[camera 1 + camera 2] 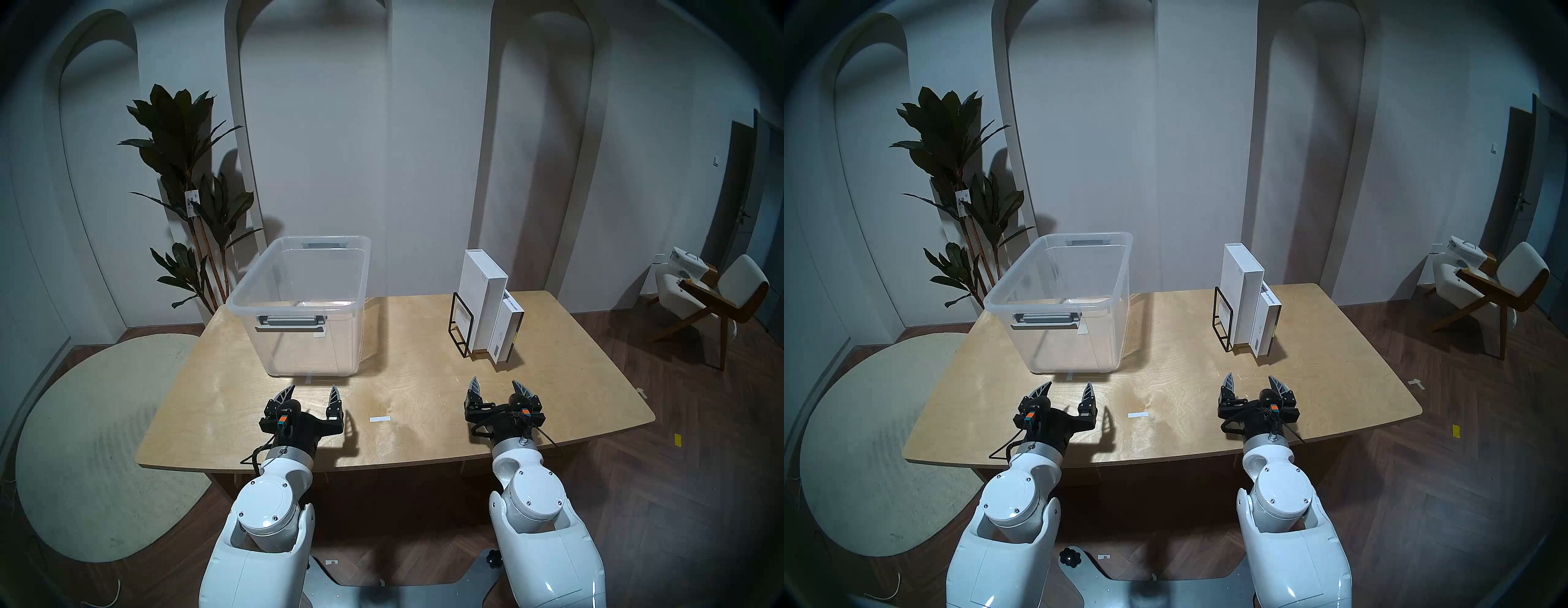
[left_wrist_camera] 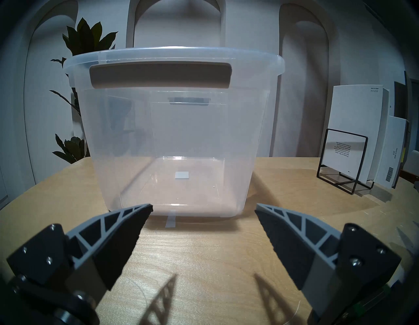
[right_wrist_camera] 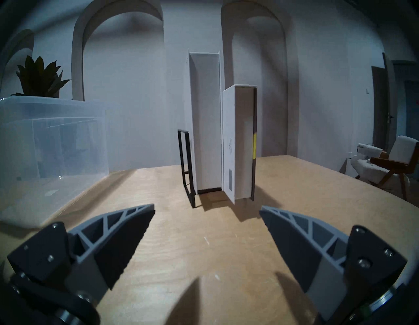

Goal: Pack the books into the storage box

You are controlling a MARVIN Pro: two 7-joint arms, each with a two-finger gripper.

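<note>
Two white books stand upright at the table's far right against a black wire rack: a tall thick one and, to its right, a smaller one with a dark cover edge. Both appear straight ahead in the right wrist view, tall book, smaller book. The clear storage box stands empty at the far left, filling the left wrist view. My left gripper hovers open in front of the box. My right gripper hovers open a short way before the books. Neither holds anything.
A small white tape strip lies on the wooden table between the grippers. A potted plant stands behind the table's left corner, and a chair sits on the floor at the right.
</note>
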